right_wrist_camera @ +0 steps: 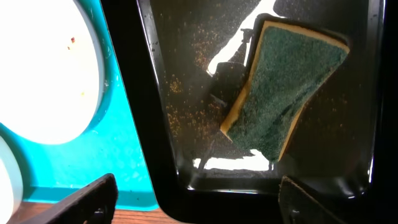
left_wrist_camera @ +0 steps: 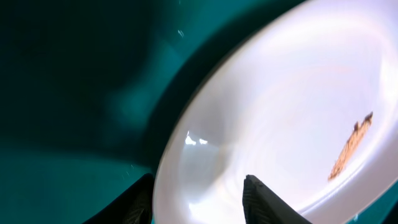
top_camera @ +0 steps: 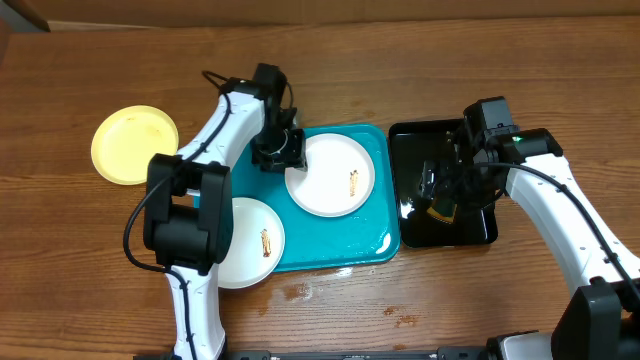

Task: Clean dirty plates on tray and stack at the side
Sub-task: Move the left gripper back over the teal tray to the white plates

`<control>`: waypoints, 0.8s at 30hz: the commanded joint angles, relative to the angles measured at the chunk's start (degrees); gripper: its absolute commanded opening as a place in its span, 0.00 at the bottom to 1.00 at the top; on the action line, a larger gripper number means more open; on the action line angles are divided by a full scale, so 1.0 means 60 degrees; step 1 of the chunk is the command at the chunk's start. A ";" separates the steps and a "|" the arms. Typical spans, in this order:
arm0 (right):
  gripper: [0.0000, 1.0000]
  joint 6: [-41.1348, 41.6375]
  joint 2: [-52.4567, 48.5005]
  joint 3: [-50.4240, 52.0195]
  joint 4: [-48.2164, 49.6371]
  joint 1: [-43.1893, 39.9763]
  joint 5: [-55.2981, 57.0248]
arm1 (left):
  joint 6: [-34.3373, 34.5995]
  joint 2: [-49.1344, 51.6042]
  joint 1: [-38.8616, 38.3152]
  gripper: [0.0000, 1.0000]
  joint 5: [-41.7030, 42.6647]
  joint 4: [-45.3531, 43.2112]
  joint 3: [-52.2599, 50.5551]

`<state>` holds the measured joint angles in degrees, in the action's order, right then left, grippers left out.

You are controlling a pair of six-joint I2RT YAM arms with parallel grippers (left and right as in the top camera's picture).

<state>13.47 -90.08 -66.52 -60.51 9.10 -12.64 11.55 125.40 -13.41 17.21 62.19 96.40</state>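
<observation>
A turquoise tray (top_camera: 372, 250) lies mid-table. On it rests a white plate (top_camera: 325, 178) with a brown smear (top_camera: 354, 183). A second smeared white plate (top_camera: 250, 240) overlaps the tray's lower left edge. A pale yellow plate (top_camera: 133, 144) sits on the table at the left. My left gripper (top_camera: 278, 150) is at the upper plate's left rim. Up close, the left gripper (left_wrist_camera: 198, 190) is open, with one finger (left_wrist_camera: 140, 202) outside the white plate (left_wrist_camera: 292, 106) and the other over its inside. My right gripper (top_camera: 450, 185) hangs open over the black tray.
A black tray (top_camera: 480, 232) stands right of the turquoise one and holds a green-and-yellow sponge (right_wrist_camera: 286, 93) among crumbs and water. In the right wrist view the gripper (right_wrist_camera: 199, 190) is above that tray. Wet patches (top_camera: 300, 290) mark the wood in front.
</observation>
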 commanded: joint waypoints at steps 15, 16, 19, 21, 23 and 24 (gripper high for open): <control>1.00 -0.0004 0.0007 -0.0157 0.0036 0.0036 0.0018 | 0.2874 -0.2794 0.0229 0.23 -0.3126 0.3901 0.1610; 1.00 -0.0004 0.0007 -0.0157 0.0036 0.0036 0.0022 | 0.2878 -0.2794 0.0229 0.16 -0.3122 0.3923 0.1472; 1.00 -0.0004 0.0007 -0.0160 0.0036 0.0036 0.0022 | 0.3224 -0.2794 0.0233 0.04 -0.3118 0.3876 0.0699; 1.00 -0.0004 0.0007 -0.0157 0.0036 0.0036 0.0018 | 0.3377 -0.2794 0.0240 0.04 -0.3122 0.3705 0.0124; 1.00 -0.0004 0.0007 -0.0157 0.0036 0.0036 0.0018 | 0.3614 -0.2794 0.0240 0.04 -0.3115 0.3362 -0.0550; 1.00 -0.0004 0.0007 -0.0160 0.0036 0.0036 0.0022 | 0.3727 -0.2794 0.0240 0.04 -0.3115 0.3202 -0.0823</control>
<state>13.45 -90.08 -66.50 -60.55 9.10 -12.64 30.17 107.90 -12.01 -0.49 82.56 95.53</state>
